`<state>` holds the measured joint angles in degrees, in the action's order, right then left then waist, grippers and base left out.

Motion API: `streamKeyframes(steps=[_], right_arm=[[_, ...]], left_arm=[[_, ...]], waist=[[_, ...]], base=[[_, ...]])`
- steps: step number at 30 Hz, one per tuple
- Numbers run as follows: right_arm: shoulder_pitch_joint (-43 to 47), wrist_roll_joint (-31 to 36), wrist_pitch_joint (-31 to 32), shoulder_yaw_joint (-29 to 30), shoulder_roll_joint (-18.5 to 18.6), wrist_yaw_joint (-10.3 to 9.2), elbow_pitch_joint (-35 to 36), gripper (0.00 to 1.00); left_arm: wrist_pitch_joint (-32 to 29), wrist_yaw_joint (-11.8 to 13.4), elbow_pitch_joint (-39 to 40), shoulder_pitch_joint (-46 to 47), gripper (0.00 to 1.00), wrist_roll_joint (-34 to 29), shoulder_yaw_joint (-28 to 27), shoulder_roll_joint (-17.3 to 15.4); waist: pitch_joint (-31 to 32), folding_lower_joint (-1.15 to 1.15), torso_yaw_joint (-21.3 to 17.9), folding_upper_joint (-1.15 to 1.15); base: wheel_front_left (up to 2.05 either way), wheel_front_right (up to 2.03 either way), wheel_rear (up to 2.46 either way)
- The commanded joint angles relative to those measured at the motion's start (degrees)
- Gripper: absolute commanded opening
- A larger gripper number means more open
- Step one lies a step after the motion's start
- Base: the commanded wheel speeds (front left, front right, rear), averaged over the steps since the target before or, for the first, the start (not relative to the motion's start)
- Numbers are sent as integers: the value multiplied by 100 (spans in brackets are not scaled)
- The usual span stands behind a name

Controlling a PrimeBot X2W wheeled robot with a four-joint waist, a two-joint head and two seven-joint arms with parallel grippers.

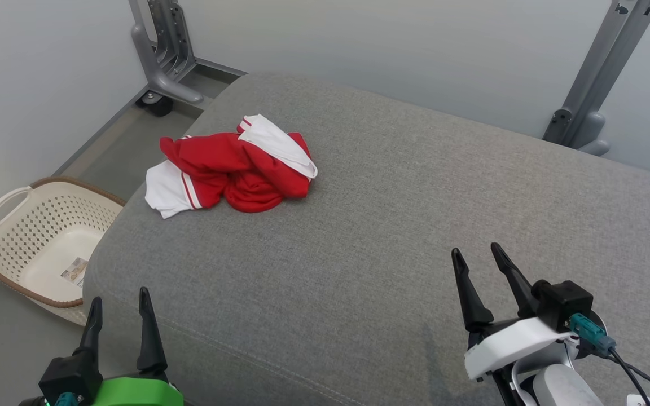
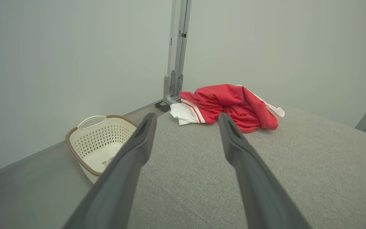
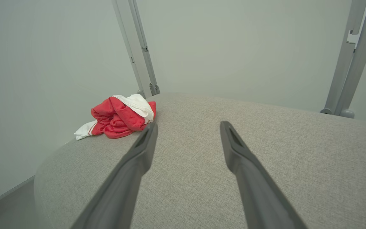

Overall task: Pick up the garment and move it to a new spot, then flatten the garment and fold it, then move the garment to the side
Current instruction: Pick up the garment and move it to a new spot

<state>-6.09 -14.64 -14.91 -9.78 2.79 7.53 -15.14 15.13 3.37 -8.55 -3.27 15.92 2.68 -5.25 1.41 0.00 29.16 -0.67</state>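
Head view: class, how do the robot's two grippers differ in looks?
Both have two long dark tapering fingers. The left gripper has a bright green housing; the right gripper has a white housing, a teal connector and a black cable.

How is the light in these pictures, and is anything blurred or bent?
Head view: soft, even light, a faint shadow under the garment, everything sharp. Left wrist view: the left pincer looks stretched and soft near the lens. Right wrist view: the metal posts lean apart.
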Motion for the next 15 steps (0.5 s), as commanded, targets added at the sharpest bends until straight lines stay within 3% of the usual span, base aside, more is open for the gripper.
streamKeyframes(steps=[1,10,15], right_arm=[[-39,-58,-30,4,21,-8,-23,100],[78,-25,-34,148,20,-8,23,100],[195,55,-34,279,21,-8,116,100]], left_arm=[[1,37,16,-98,100,-23,-18,6],[1,-43,-64,-16,100,-11,-14,1],[-75,-139,-50,429,100,-116,-7,-264]], waist=[[1,0,-1,67],[27,0,-17,67],[20,0,-6,67]], base=[[0,0,0],[0,0,0],[0,0,0]])
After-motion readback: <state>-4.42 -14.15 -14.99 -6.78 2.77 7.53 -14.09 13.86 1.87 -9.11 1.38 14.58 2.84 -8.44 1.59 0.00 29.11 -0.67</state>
